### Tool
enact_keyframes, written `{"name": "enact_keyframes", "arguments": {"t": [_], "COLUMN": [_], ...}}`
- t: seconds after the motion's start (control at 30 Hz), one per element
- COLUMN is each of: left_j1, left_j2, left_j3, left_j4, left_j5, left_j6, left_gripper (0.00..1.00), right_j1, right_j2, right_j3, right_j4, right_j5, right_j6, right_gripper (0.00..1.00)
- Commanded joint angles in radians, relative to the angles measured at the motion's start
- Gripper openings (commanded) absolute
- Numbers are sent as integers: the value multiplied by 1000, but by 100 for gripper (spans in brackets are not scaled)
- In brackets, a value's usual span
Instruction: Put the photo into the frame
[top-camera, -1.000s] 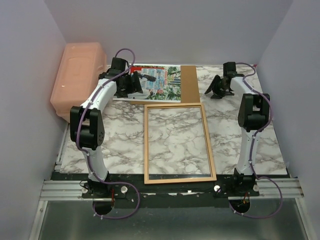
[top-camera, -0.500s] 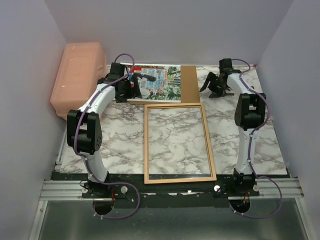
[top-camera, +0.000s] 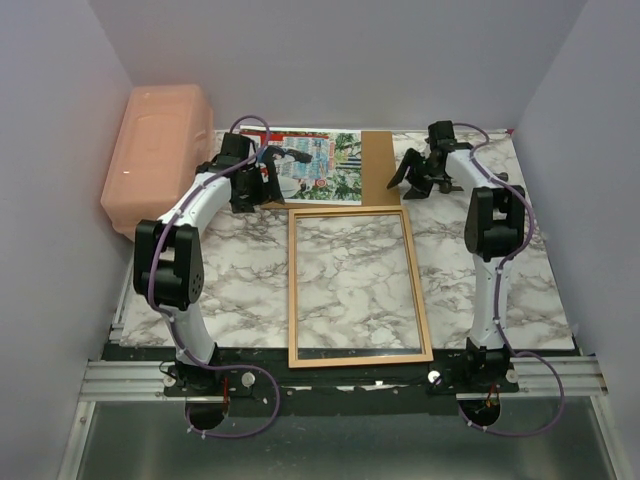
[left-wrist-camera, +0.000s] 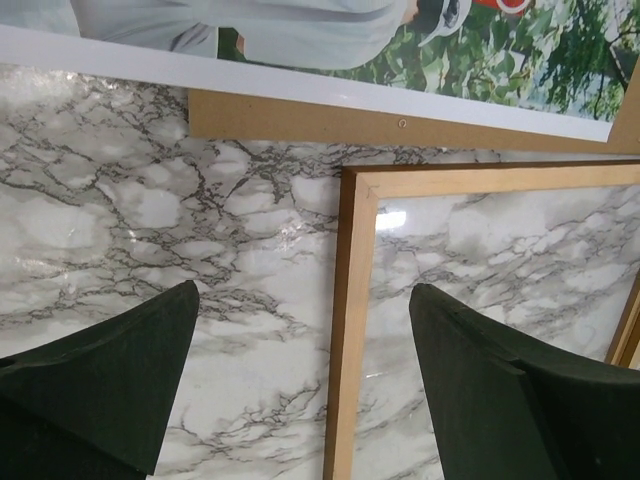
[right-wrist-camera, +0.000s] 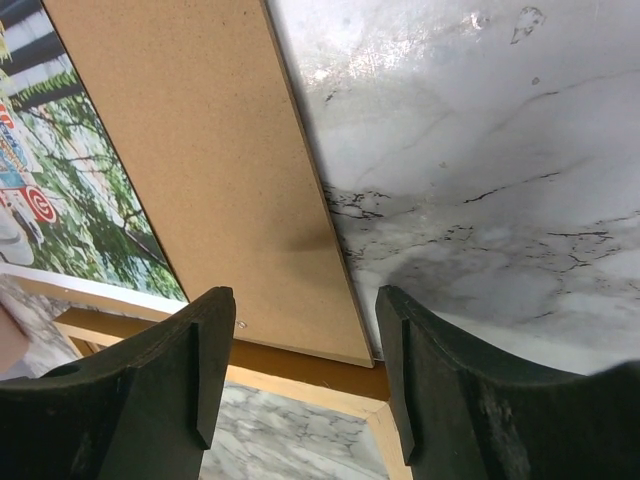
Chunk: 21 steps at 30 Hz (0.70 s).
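The photo (top-camera: 318, 165) lies flat at the 12 o'clock end of the marble tabletop (top-camera: 240, 260). It rests on a brown backing board (top-camera: 379, 168), whose bare strip shows along the print's 3 o'clock side. The frame (top-camera: 291, 290) lies flat in the middle of the tabletop with the marble showing through it. Its far edge sits just beside the photo and board, on their 6 o'clock side.

The left claw (top-camera: 268, 175) hangs over the photo's near-left corner, at about 11 o'clock from the frame. Its wrist view shows the fingers (left-wrist-camera: 100, 380) spread wide and gripping nothing — only marble and the frame's corner lie below.

The right claw (top-camera: 405, 180) is at the board's 3 o'clock edge, at about 1 o'clock from the frame. Its fingers (right-wrist-camera: 450, 400) are parted and empty, with the board's near corner under the gap.

A pink bin (top-camera: 155, 160) stands at 10 o'clock — beside the tabletop.
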Motion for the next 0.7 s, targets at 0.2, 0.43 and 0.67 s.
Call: {"name": "enact_keyframes", "arguments": {"t": [0.2, 0.43, 0.67], "left_j1": [2, -4, -18], "left_j2": [221, 415, 666], "left_j3": [275, 586, 940], "left_j4": [-144, -357, -607], "left_j5": [-37, -11, 96], "left_j6": [-38, -39, -18], "left_gripper": [89, 87, 81], "right_j1": [1, -3, -6], "right_j2": [104, 130, 131], "right_j3": [7, -26, -27], "right_j4": [-34, 106, 281], "right_j5": [-95, -282, -404], "right_j6": [36, 141, 273], "right_gripper": [66, 66, 65]}}
